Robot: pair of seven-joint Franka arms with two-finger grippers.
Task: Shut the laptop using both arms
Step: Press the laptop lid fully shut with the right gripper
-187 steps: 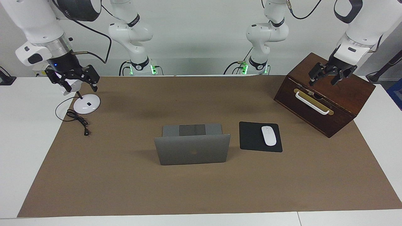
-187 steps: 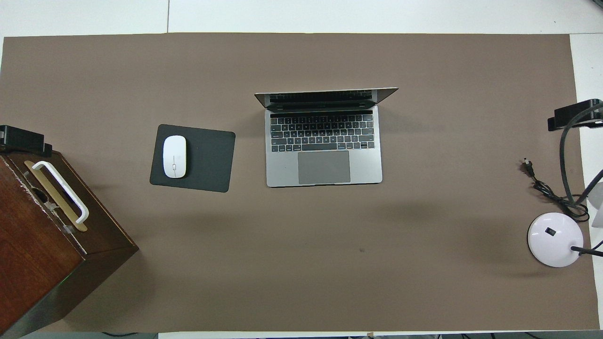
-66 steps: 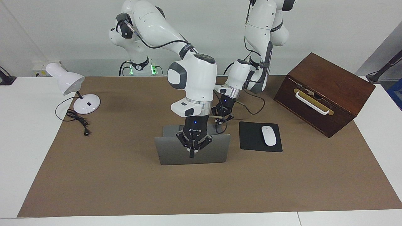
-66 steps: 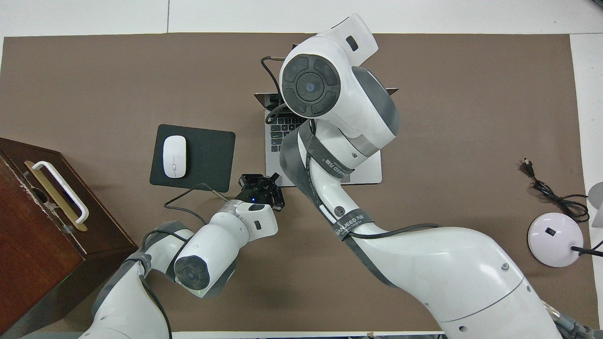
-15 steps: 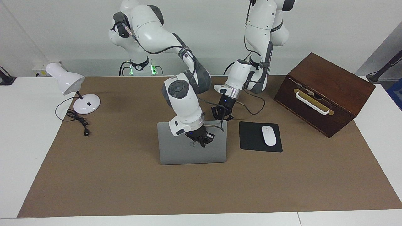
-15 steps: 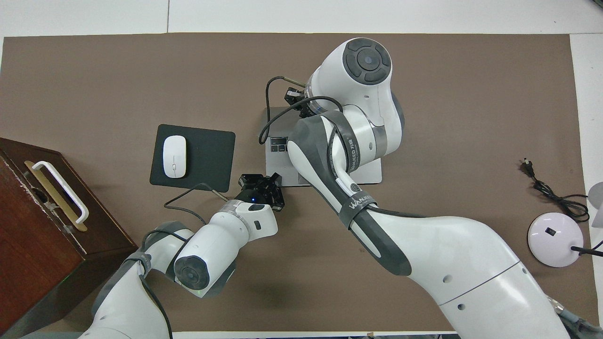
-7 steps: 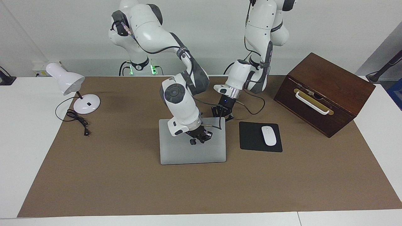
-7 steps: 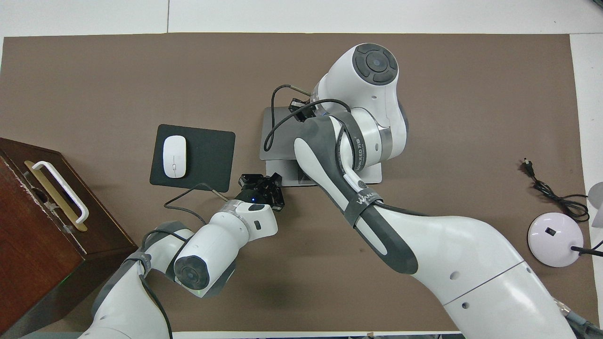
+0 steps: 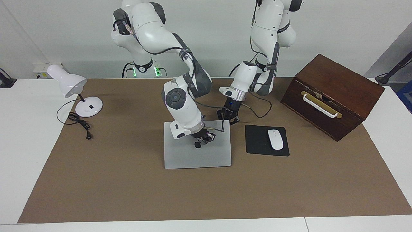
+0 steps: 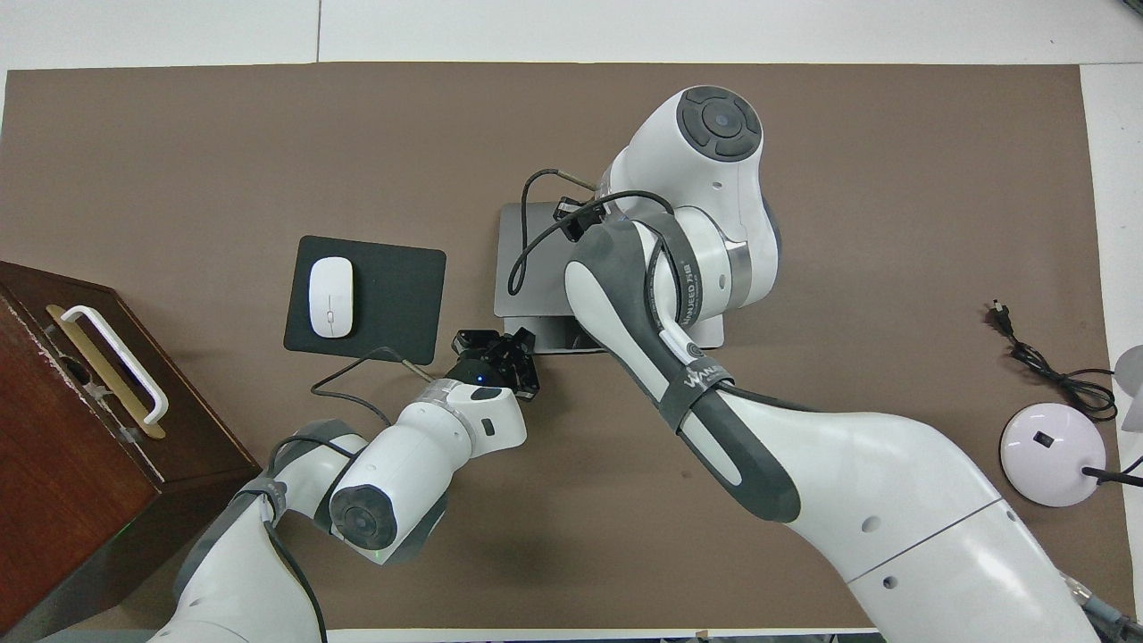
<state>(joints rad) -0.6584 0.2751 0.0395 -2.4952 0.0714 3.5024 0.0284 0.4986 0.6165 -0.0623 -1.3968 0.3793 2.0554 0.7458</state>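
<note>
— While both arms lean in over the middle of the brown mat (image 9: 128, 193), where does the laptop (image 9: 197, 158) sit?

— Mid-table, lid still raised at a slant, just beside the black mousepad (image 9: 257, 141) with the white mouse (image 9: 275, 139) on it.

— And the right gripper (image 9: 202, 139)?

— It is down on the lid, by the dark logo. I cannot tell how its fingers stand.

— The left gripper (image 9: 228, 116)?

— It is at the laptop's corner nearest the robots, on the mousepad side. Same trouble: its fingers are unreadable from here.

— What else is about?

— A wooden box (image 9: 334, 93) with a white handle sits at the left arm's end. A white desk lamp (image 9: 69, 85) and its coiled cord (image 9: 79, 122) sit at the right arm's end. Bare white tabletop (image 9: 19, 145) frames the mat, and a pale wall (image 9: 209, 32) rises past the arm bases.
</note>
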